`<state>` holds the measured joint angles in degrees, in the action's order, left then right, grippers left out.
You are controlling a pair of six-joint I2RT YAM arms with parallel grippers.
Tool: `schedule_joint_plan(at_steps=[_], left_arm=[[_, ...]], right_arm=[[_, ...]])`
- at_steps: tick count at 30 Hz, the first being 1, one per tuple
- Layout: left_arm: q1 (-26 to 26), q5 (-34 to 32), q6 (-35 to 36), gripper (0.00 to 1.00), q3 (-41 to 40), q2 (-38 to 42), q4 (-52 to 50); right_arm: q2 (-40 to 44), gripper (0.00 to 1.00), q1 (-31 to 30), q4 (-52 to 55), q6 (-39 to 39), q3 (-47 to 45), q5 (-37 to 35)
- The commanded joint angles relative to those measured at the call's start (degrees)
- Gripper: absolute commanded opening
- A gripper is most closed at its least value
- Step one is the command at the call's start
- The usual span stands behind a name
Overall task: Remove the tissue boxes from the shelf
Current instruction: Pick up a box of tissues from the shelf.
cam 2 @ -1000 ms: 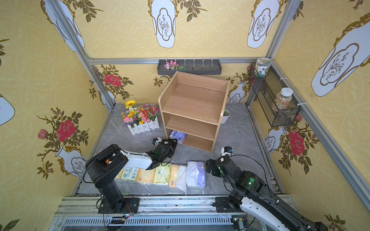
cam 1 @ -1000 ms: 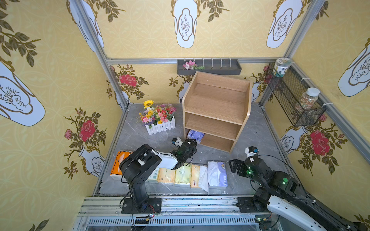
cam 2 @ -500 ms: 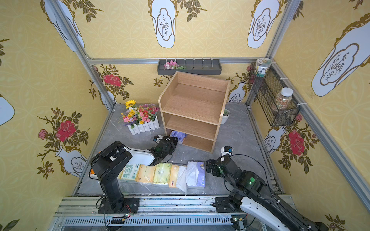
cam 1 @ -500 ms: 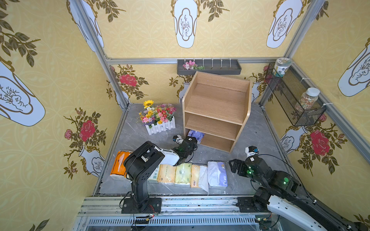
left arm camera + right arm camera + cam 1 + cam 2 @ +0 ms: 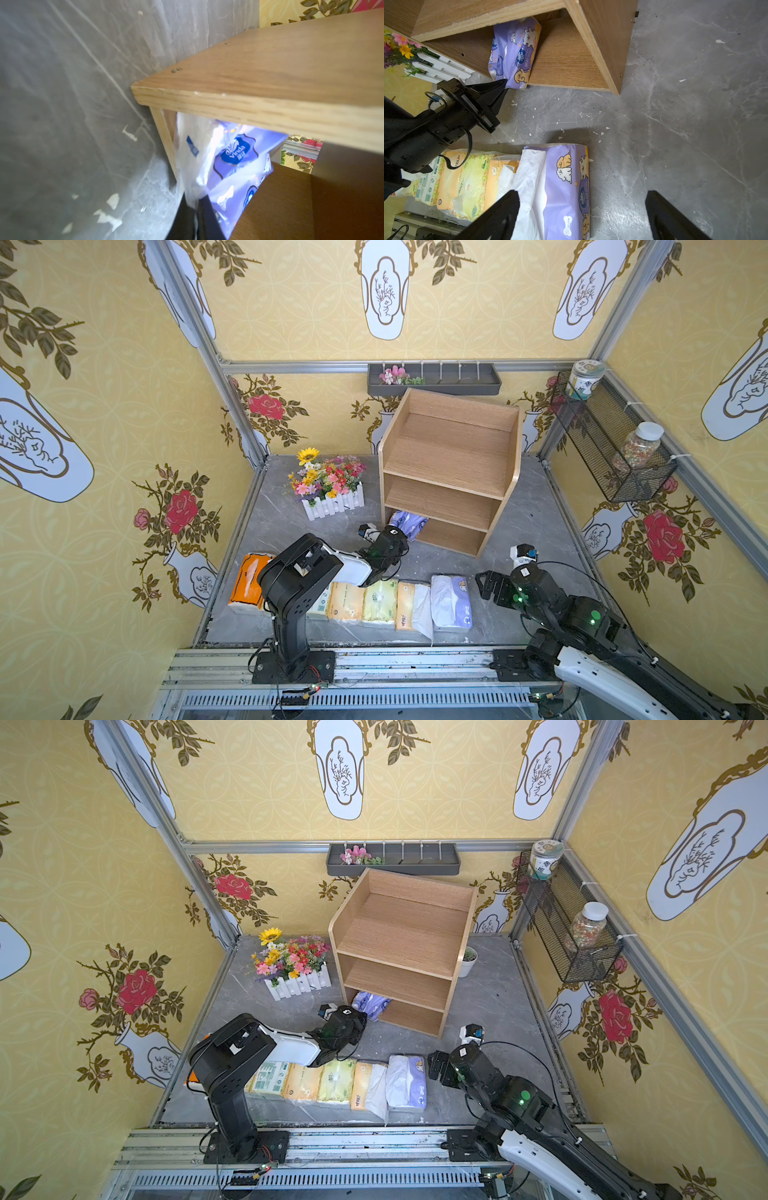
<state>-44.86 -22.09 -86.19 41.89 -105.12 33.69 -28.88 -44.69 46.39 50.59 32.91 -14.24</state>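
Three yellow, flower-papered walls (image 5: 291, 315) close in a grey marbled table (image 5: 536, 526) flecked with white scraps. Toward its back stands the light-wood shelf (image 5: 451, 456), its upper two tiers bare. The left arm (image 5: 332, 568) stretches low across the table to the bottom tier, the left claw (image 5: 506, 83) pinched tight on the wrapper corner of a lavender tissue pack (image 5: 513, 52). That pack leans at the tier's left end and pokes over the front edge. The right arm (image 5: 552, 601) sits folded at the table's front, the right claw (image 5: 582, 196) spread wide just beside a second lavender pack (image 5: 566, 176), which ends a row of packs (image 5: 353, 599) on the table.
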Motion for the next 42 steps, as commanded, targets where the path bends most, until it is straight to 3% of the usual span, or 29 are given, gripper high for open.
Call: schedule_joint_plan(at_steps=[1, 12, 20, 29, 36, 42], left_arm=[[0.1, -0.3, 0.5, 0.01, -1.2, 1.2, 0.9], [-0.3, 1.4, 0.6, 0.0, -6.7, 9.0, 3.0], [-1.1, 4.6, -1.4, 0.0, -11.6, 13.9, 6.9], [-1.5, 6.9, -0.9, 0.0, -16.5, 21.8, 7.3], [-4.4, 5.0, -2.0, 0.0, -22.0, 30.0, 7.3], [-5.9, 4.6, -4.9, 0.0, -26.9, 36.4, 7.3]], right_arm=[[-0.3, 0.98, 0.0, -1.3, -0.1, -0.1, -0.6], [-2.6, 0.98, 0.0, -5.9, 2.1, -2.2, 2.4], [-5.8, 0.99, -0.1, -18.5, 6.5, -6.3, 7.9], [-11.5, 0.99, -0.1, -26.1, 6.9, -5.1, 9.1], [-16.6, 0.99, -0.9, -38.4, 9.5, -6.2, 13.4], [-22.2, 0.98, -5.7, -45.2, 13.2, -5.9, 9.9]])
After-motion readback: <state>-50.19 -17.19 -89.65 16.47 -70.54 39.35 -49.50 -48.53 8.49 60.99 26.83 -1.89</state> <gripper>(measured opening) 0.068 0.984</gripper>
